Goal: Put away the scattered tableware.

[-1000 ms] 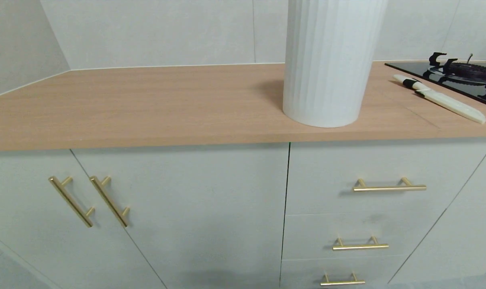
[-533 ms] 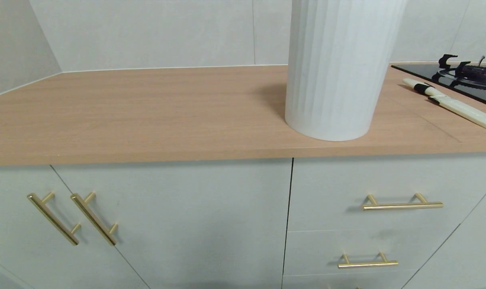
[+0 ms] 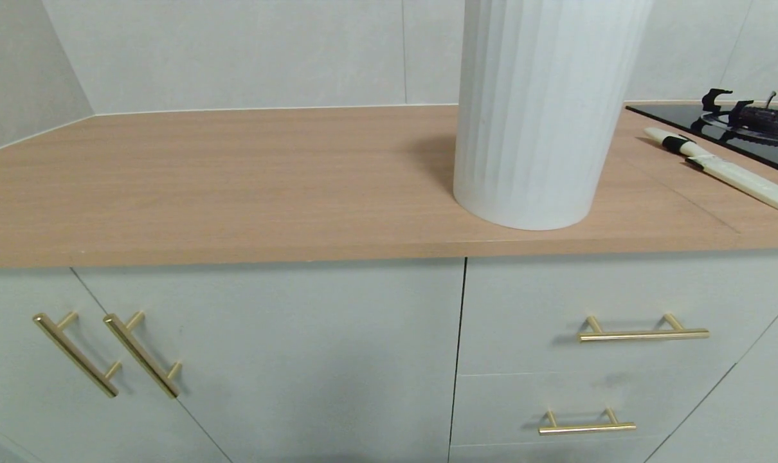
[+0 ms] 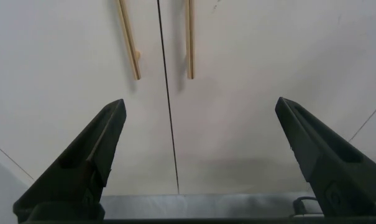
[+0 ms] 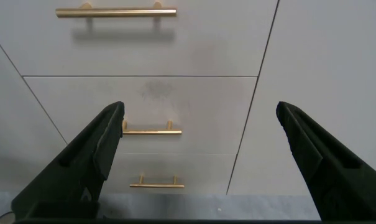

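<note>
A cream-bladed knife (image 3: pixel 726 170) with a cream and black handle lies on the wooden counter (image 3: pixel 235 180) at the far right, beside the stove. A tall white ribbed container (image 3: pixel 543 109) stands on the counter near its front edge. My left gripper (image 4: pixel 200 109) hangs open in front of the cabinet doors, facing their two gold handles (image 4: pixel 189 37). My right gripper (image 5: pixel 200 112) is open too, low before the drawer fronts, with nothing between its fingers.
A black glass stove (image 3: pixel 742 125) with a burner sits at the counter's back right. Below the counter are two cabinet doors with gold handles (image 3: pixel 138 354) on the left and a stack of drawers with gold bar handles (image 3: pixel 643 333) on the right. Tiled walls enclose the counter's back and left.
The head camera has moved: the whole scene sits lower and closer, with the container larger. Nothing on the counter has shifted.
</note>
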